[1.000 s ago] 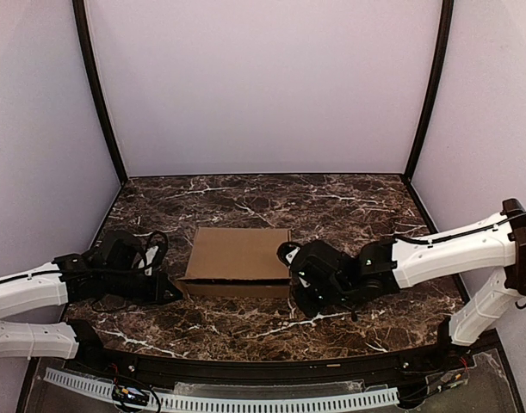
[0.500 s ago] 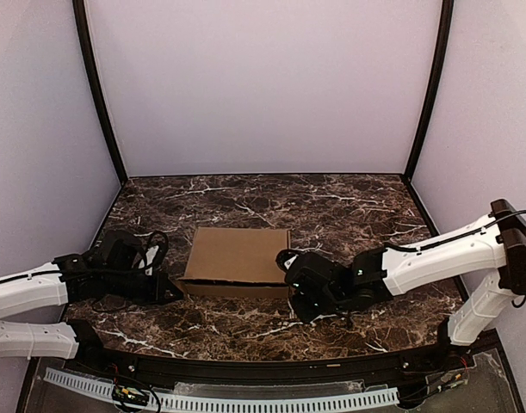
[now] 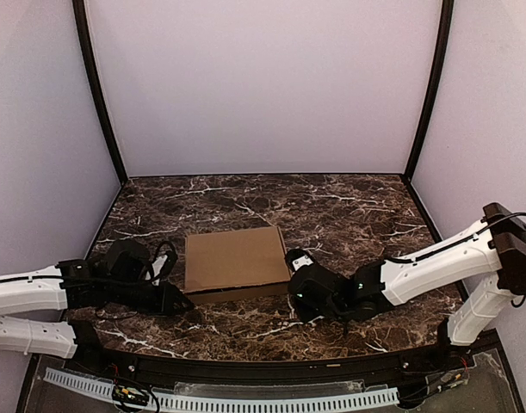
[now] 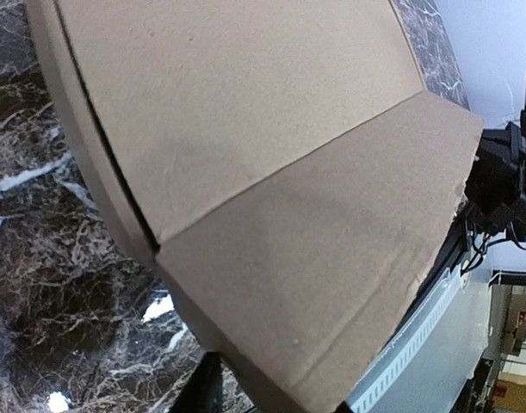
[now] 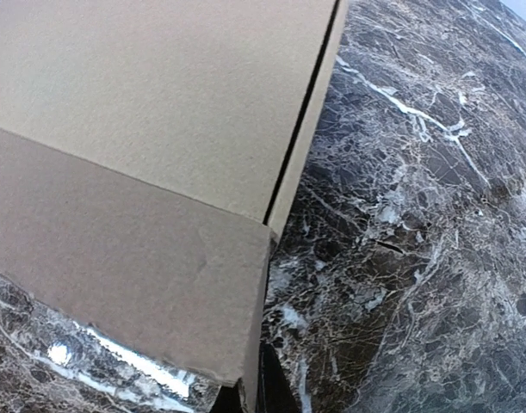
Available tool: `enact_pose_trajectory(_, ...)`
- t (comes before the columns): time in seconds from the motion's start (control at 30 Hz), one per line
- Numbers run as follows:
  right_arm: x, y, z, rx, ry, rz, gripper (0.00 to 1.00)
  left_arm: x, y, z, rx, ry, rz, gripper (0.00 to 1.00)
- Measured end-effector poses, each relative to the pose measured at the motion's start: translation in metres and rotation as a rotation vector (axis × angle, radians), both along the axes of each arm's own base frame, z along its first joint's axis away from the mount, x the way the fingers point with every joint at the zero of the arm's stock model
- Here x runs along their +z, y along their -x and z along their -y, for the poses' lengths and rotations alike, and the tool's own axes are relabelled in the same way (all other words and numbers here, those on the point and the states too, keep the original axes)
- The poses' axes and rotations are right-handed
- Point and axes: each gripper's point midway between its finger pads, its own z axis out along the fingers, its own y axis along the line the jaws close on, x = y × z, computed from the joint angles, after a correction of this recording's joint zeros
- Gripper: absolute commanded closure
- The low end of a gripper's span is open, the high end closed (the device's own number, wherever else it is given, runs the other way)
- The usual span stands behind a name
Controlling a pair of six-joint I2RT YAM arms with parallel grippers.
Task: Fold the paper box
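Note:
The paper box (image 3: 232, 262) is folded into a shallow brown cardboard mailer in the middle of the table, its lid down and a thin slit along its side walls. My left gripper (image 3: 175, 301) is at its front left corner. In the left wrist view the box (image 4: 245, 129) fills the frame and its front panel covers my gripper (image 4: 263, 403), with only the dark finger (image 4: 198, 387) tips showing on both sides of its bottom corner. My right gripper (image 3: 299, 291) is at the front right corner. There the right edge of the box's (image 5: 142, 129) front panel runs down between my shut fingers (image 5: 261, 391).
The dark marbled table (image 3: 331, 206) is walled in by pale panels at the back and both sides. A white perforated rail (image 3: 245, 403) runs along the near edge by the arm bases.
The box has turned slightly and the dark gap along its front has closed. My left gripper slid right to the front left corner. My right gripper came lower and closer to the front right corner.

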Motion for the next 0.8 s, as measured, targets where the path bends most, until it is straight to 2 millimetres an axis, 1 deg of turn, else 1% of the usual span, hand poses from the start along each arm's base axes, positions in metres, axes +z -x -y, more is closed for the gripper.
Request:
enact_pose_trajectory(0.03,-0.001,-0.001,0.002,-0.004,0.006,0.012,1.0,0.0,0.003,0.002,-0.004,0.0,-0.003,0.56)
enact_pose_trajectory(0.07,-0.001,-0.002,0.003,-0.006,0.01,0.021,1.0,0.0,0.006,0.003,-0.02,-0.003,0.001,0.5)
enact_pose_trajectory(0.13,-0.003,-0.004,0.006,-0.001,0.023,0.04,1.0,0.001,0.012,0.005,-0.034,-0.006,-0.003,0.42)
enact_pose_trajectory(0.2,-0.006,-0.005,0.008,0.009,0.037,0.056,1.0,0.006,0.015,0.005,-0.047,-0.009,0.003,0.37)
enact_pose_trajectory(0.27,-0.01,-0.006,0.01,0.023,0.05,0.073,1.0,0.019,0.015,0.005,-0.053,0.001,0.022,0.35)
enact_pose_trajectory(0.37,-0.017,-0.007,0.013,0.048,0.072,0.092,1.0,0.055,0.01,0.009,-0.065,0.035,0.085,0.34)
enact_pose_trajectory(0.43,-0.021,-0.007,0.014,0.067,0.082,0.104,1.0,0.09,0.004,0.014,-0.075,0.069,0.146,0.33)
enact_pose_trajectory(0.5,-0.023,-0.008,0.014,0.086,0.086,0.12,1.0,0.118,-0.002,0.019,-0.088,0.088,0.2,0.33)
enact_pose_trajectory(0.53,-0.024,-0.008,0.014,0.098,0.085,0.13,1.0,0.13,-0.006,0.023,-0.098,0.092,0.227,0.32)
enact_pose_trajectory(0.57,-0.025,-0.009,0.015,0.109,0.084,0.141,1.0,0.138,-0.01,0.027,-0.108,0.091,0.25,0.32)
enact_pose_trajectory(0.63,-0.027,-0.008,0.014,0.135,0.079,0.161,1.0,0.145,-0.018,0.035,-0.131,0.069,0.278,0.31)
enact_pose_trajectory(0.7,-0.028,-0.009,0.014,0.161,0.073,0.185,1.0,0.139,-0.026,0.043,-0.161,0.021,0.286,0.32)
enact_pose_trajectory(0.8,-0.03,-0.009,0.014,0.195,0.054,0.217,1.0,0.112,-0.039,0.058,-0.214,-0.072,0.267,0.37)
